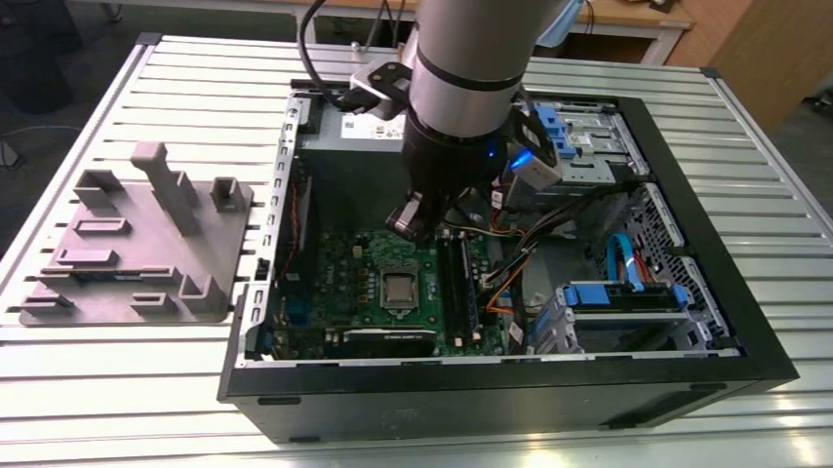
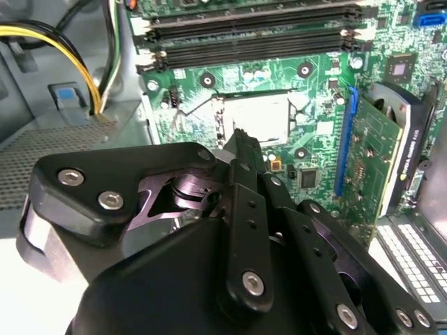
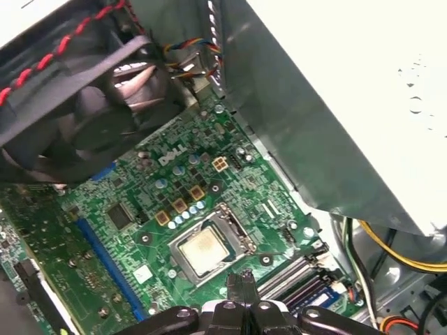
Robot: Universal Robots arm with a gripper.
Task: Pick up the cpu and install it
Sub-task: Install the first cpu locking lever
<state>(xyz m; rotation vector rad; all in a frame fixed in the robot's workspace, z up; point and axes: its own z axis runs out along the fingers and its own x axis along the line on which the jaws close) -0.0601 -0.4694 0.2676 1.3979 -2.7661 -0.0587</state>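
Under me, the slatted metal table (image 1: 131, 414) carries the open computer case (image 1: 495, 398), and a grey plastic tray (image 1: 117, 278) lies just beside that case

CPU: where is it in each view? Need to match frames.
Exterior view: cpu near the middle of the green motherboard.
First wrist view: cpu inside the metal-framed socket.
Second wrist view: cpu in that same socket.
Shared landmark: the black memory slots beside it.

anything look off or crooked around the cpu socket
Nothing stands out. The cpu lies flat and square inside its socket frame on the motherboard, edges parallel to the frame. The gripper hangs above the board near the socket, jaws shut, and no cable crosses the socket.
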